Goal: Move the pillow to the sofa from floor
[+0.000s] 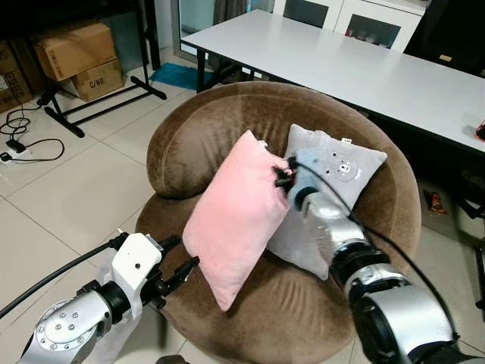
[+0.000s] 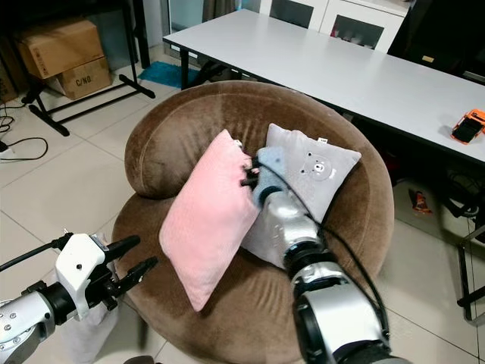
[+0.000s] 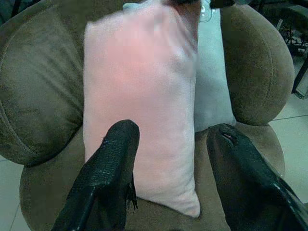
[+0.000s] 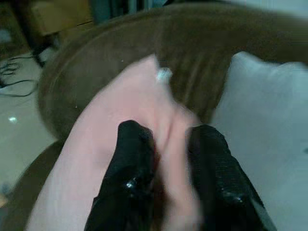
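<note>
Grey pillow [image 1: 333, 171] behind pink pillow [image 1: 235, 216], table [image 1: 356, 68] nearby

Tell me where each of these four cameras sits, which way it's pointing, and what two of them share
Left eye: head, looking down at the brown sofa; both silver arms show.
Right eye: beside it, same scene shifted.
Left wrist: on the left arm, looking along the open left gripper at the pink pillow.
Right wrist: on the right arm, close on the right gripper pinching that pillow's edge.
Shared: both wrist views catch the grey pillow beside the pink one.
</note>
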You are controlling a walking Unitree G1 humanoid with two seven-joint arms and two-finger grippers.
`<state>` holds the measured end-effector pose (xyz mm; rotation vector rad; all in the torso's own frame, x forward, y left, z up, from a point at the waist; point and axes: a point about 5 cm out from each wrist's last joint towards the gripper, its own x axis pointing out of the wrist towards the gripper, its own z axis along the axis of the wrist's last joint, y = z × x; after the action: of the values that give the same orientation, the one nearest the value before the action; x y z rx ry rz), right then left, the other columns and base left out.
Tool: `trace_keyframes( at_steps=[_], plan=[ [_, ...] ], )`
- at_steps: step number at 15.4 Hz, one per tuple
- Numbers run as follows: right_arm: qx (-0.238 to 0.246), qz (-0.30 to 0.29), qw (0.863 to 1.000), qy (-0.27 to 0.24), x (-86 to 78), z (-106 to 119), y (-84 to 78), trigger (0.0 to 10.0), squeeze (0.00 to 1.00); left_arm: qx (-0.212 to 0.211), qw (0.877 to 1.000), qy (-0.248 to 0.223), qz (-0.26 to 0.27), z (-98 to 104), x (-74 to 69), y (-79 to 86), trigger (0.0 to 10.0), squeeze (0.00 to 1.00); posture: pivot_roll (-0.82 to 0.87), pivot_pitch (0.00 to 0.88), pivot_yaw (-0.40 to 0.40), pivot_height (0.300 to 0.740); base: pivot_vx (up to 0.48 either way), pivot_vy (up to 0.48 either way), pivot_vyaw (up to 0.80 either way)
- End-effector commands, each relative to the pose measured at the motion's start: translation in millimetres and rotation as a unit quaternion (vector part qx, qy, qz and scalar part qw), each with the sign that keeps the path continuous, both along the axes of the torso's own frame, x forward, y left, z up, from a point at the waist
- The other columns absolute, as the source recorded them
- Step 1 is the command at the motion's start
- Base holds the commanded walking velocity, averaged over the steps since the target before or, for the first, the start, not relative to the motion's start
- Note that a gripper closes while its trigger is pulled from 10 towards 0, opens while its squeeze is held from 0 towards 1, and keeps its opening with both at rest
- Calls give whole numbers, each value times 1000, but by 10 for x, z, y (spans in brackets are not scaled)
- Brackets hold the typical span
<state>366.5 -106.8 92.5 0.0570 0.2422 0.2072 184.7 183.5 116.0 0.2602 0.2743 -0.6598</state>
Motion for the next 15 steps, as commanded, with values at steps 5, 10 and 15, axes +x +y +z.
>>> trace_keyframes(
  at_steps=[5,10,15],
  plan=[
    [26,-34,995,-89,-131,111,-464,10000,0,-7,996,-57,63,83,82,-16,10000,0,132,0,-107,740,0,0,0],
    [26,84,994,-67,-950,44,-351,10000,0,-20,984,-72,161,10,60,-4,10000,0,94,0,-114,740,0,0,0],
    [19,124,992,-22,-1245,34,-314,10000,0,-24,978,-79,191,-21,27,-20,10000,0,91,0,-135,740,0,342,266]
  ],
)
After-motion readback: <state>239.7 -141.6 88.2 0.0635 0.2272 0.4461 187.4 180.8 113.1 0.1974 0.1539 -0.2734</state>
